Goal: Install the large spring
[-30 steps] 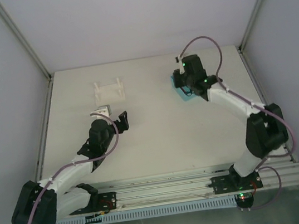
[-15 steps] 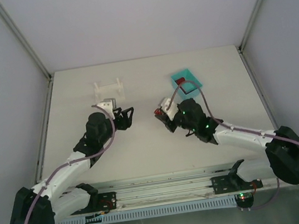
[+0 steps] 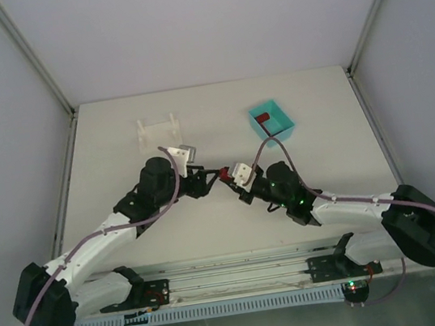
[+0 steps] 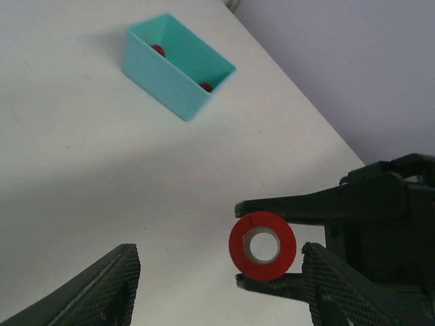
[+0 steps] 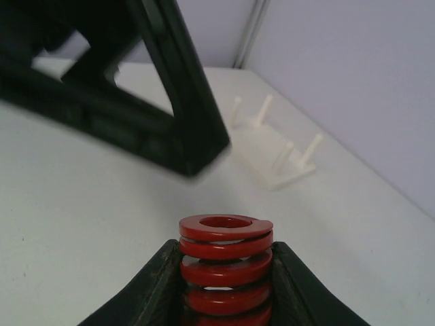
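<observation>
1. Top view: the right hand (image 3: pixel 229 176) is clamped on the large red spring (image 3: pixel 223 173). It's out over the middle of the tabletop (image 3: pixel 326 122), left of the teal bin (image 3: pixel 271 120) and closer to the arm bases than the bin is. The left hand (image 3: pixel 203 180) sits nose to nose with it, on the side of the spring away from the bin. The white peg fixture (image 3: pixel 158 131) is well left of the bin, about level with it.
2. Left wrist view: the left hand is released, fingers (image 4: pixel 102 288) spread wide. The spring is seen end-on, pinched top and bottom by the right hand's black fingers, well short of the bin. Can't tell if it's actually inside the left hand's reach. The bin has a couple of small red bits (image 4: pixel 158 49) in it.
3. Right wrist view: the spring stands up between the right hand's fingers, gripped on both sides. One left finger looms just past it and the peg fixture is further back. The bin isn't in this shot.
</observation>
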Robot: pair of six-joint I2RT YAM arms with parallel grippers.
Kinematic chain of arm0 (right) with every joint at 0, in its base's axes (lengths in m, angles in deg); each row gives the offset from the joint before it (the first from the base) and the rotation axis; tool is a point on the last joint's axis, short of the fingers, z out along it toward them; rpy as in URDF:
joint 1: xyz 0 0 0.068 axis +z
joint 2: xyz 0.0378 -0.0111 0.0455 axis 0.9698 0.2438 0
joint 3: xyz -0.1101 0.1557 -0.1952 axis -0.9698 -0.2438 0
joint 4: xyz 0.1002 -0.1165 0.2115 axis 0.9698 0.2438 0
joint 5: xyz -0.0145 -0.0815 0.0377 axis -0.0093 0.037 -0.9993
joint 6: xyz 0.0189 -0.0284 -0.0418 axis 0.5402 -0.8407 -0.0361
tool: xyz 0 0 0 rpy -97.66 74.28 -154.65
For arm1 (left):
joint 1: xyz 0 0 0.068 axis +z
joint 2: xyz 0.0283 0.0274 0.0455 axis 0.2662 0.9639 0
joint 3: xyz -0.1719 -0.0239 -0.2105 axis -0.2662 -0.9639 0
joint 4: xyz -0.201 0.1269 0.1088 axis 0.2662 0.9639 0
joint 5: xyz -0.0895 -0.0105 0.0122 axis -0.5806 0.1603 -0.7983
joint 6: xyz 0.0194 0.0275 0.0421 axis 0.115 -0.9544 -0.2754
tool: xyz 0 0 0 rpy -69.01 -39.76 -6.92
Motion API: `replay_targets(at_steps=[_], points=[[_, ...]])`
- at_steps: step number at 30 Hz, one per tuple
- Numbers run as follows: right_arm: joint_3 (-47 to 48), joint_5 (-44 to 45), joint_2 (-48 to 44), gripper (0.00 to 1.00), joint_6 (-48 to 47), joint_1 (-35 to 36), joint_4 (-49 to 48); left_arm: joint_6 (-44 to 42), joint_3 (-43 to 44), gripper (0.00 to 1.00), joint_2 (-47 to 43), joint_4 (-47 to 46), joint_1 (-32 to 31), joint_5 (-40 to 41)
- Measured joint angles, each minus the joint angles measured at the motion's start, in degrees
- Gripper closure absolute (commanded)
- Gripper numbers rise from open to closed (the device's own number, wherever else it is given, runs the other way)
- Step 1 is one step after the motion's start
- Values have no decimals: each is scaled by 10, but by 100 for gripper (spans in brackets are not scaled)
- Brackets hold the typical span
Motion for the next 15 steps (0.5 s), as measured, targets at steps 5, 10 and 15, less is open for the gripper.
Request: replay_targets(at_steps=[5, 10, 15], points=[[0, -1, 3, 91, -11, 14, -32, -10, 30, 37, 43, 16, -18, -28], [0, 0, 4, 91, -21, 20, -36, -12, 44, 43, 72, 19, -27, -44], [0, 5, 5, 91, -31, 21, -35, -12, 47, 46, 82, 21, -28, -54]])
